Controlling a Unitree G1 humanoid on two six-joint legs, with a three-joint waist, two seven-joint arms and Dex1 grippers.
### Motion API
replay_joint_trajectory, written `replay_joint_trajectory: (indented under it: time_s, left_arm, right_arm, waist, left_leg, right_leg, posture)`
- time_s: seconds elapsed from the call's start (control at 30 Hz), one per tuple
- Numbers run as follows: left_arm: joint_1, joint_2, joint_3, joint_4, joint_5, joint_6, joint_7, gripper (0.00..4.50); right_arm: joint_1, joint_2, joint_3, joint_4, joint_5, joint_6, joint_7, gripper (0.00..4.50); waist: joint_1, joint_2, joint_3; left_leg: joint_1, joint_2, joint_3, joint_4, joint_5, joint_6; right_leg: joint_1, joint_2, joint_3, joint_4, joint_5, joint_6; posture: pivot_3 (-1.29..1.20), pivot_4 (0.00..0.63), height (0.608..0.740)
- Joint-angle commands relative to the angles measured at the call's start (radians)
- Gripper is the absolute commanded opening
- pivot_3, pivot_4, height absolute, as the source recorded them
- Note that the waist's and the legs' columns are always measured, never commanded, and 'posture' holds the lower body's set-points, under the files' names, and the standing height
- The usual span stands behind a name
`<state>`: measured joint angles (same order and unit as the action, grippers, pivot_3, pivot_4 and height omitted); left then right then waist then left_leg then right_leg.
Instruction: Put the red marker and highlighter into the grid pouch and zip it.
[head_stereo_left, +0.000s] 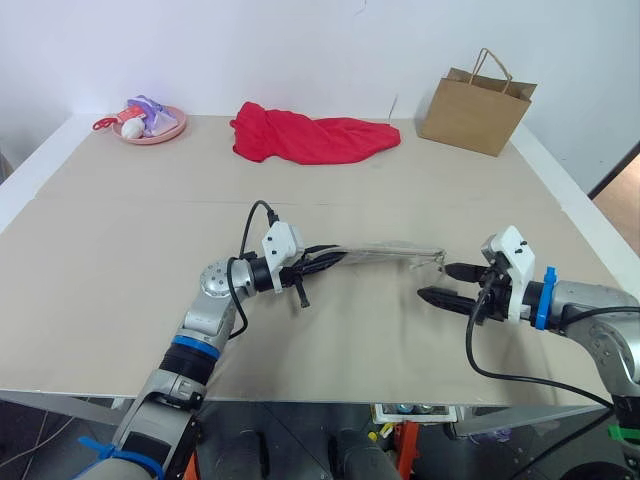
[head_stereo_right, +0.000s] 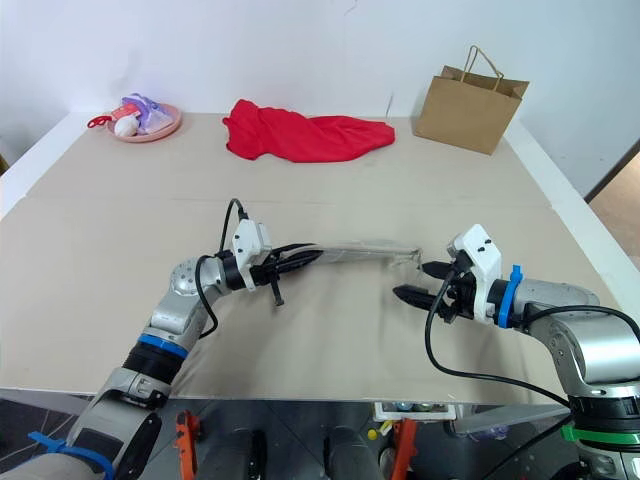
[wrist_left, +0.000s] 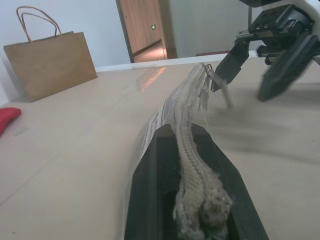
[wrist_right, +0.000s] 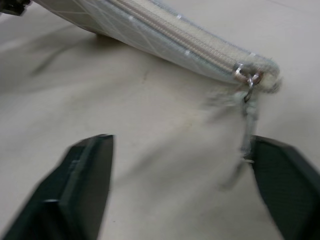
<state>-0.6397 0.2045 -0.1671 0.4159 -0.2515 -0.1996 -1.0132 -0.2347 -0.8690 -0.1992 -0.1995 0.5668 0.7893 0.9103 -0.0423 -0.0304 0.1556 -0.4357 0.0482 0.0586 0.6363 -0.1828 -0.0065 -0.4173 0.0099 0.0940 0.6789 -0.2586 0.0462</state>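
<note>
My left pincer (head_stereo_left: 300, 272) clamps the soft, light pouch (head_stereo_left: 385, 251) by one end; it sags. Right pincer (head_stereo_left: 447, 284) gapes, empty, beside the zipper pull (wrist_right: 248, 100).

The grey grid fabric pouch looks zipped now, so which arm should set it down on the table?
Probably the left: the left gripper is shut on the grey grid fabric pouch, holding it above the table. The right gripper is open, apart from it.

- Even, bright, diffuse light covers the tabletop (head_stereo_left: 120, 250); shadows are faint and soft.
- A pale sheen lies near the far edge in the left wrist view.
- The zipper pull (wrist_right: 247, 112) is smeared by motion blur.
- The right gripper (wrist_right: 182, 192), close to its wrist lens, shows soft, unfocused edges.
</note>
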Motion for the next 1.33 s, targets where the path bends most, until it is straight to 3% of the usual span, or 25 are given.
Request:
replay_joint_trajectory:
  time_s: [0.03, 0.17, 0.3, 0.33, 0.37, 0.43, 0.5, 0.7, 0.93, 1.13, 1.33]
  left_arm:
    - [-0.066, -0.011, 0.015, 0.038, -0.008, -0.080, -0.049, 0.00]
    - [-0.099, -0.011, -0.011, 0.105, 0.017, -0.172, -0.126, 0.00]
    - [-0.052, 0.031, -0.063, 0.121, 0.024, -0.177, -0.269, 1.31]
    - [-0.033, 0.040, -0.066, 0.108, 0.012, -0.158, -0.293, 1.31]
    - [-0.018, 0.048, -0.061, 0.093, 0.002, -0.134, -0.297, 1.85]
    - [0.003, 0.057, -0.039, 0.047, -0.022, -0.046, -0.273, 2.33]
    - [0.020, 0.063, -0.008, -0.018, -0.064, 0.088, -0.225, 3.26]
    - [0.050, 0.108, 0.116, -0.201, -0.213, 0.522, -0.036, 3.26]
    - [0.142, 0.200, 0.384, -0.407, -0.349, 0.866, 0.314, 3.26]
    - [0.322, 0.252, 0.557, -0.466, -0.344, 0.852, 0.458, 3.26]
    - [0.397, 0.210, 0.578, -0.478, -0.297, 0.771, 0.565, 3.26]
  right_arm:
    - [0.042, -0.053, -0.128, 0.021, 0.036, -0.010, 0.046, 4.36]
    - [0.120, -0.086, -0.223, 0.050, 0.021, -0.041, 0.057, 4.36]
    - [0.174, -0.090, -0.301, 0.051, 0.022, -0.053, 0.047, 4.45]
    - [0.189, -0.088, -0.312, 0.044, 0.022, -0.052, 0.047, 4.45]
    - [0.212, -0.087, -0.313, 0.032, 0.016, -0.056, 0.050, 4.45]
    - [0.242, -0.083, -0.311, 0.016, 0.007, -0.066, 0.051, 4.45]
    - [0.249, -0.081, -0.308, 0.014, 0.008, -0.071, 0.045, 4.45]
    - [0.206, -0.093, -0.273, 0.060, -0.010, -0.101, 0.053, 4.45]
    - [0.050, -0.019, -0.202, 0.218, -0.049, -0.221, 0.031, 4.45]
    - [-0.033, 0.092, -0.162, 0.321, -0.105, -0.309, -0.069, 4.45]
    - [0.026, 0.131, -0.105, 0.239, -0.128, -0.312, -0.084, 4.45]
  waist:
    - [0.003, 0.000, 0.000]
    - [0.012, 0.000, 0.000]
    - [0.007, 0.000, 0.000]
    - [0.006, 0.001, 0.000]
    - [0.005, 0.001, 0.000]
    - [0.000, 0.001, 0.000]
    - [0.000, 0.001, 0.000]
    - [-0.006, 0.001, 0.000]
    - [-0.010, 0.000, 0.001]
    - [-0.002, 0.000, 0.001]
    - [0.011, 0.000, 0.001]
  left_leg:
    - [0.000, 0.000, 0.000, 0.000, 0.000, 0.000]
    - [-0.001, 0.000, -0.002, 0.000, 0.000, 0.000]
    - [-0.001, 0.000, -0.003, 0.000, 0.000, 0.000]
    - [-0.001, 0.000, -0.004, 0.000, 0.000, 0.000]
    - [0.000, 0.000, -0.005, 0.000, 0.000, 0.000]
    - [0.000, 0.000, -0.006, -0.001, 0.000, 0.000]
    - [0.000, 0.001, -0.007, 0.000, 0.000, 0.000]
    - [0.003, 0.001, -0.008, 0.002, 0.000, 0.000]
    - [0.008, 0.003, -0.008, -0.001, 0.000, 0.000]
    - [0.009, 0.003, -0.007, -0.003, 0.000, -0.001]
    - [0.007, 0.000, -0.007, -0.002, 0.000, -0.001]
  right_leg:
    - [0.000, 0.000, 0.000, 0.000, 0.000, 0.000]
    - [0.000, 0.000, -0.003, -0.002, -0.001, 0.000]
    - [0.000, 0.000, -0.002, -0.001, 0.000, -0.001]
    - [0.000, 0.001, -0.002, -0.001, 0.000, -0.001]
    - [0.001, 0.001, -0.003, -0.001, 0.000, -0.001]
    - [0.002, 0.001, -0.005, -0.001, -0.001, -0.002]
    - [0.002, 0.001, -0.006, -0.001, -0.001, -0.002]
    - [0.005, 0.001, -0.006, -0.001, 0.000, -0.001]
    - [0.009, 0.002, -0.008, -0.001, -0.002, -0.003]
    - [0.009, 0.001, -0.008, -0.001, -0.003, -0.005]
    - [0.010, -0.005, -0.009, -0.001, -0.003, -0.004]
  posture:
    - [0.00, 0.150, 0.740]
    - [0.00, 0.150, 0.740]
    - [0.00, 0.150, 0.740]
    - [0.00, 0.150, 0.740]
    - [0.00, 0.150, 0.740]
    - [0.00, 0.150, 0.740]
    - [0.00, 0.150, 0.740]
    - [0.00, 0.150, 0.740]
    - [0.00, 0.150, 0.740]
    - [0.00, 0.150, 0.740]
    - [0.00, 0.150, 0.740]
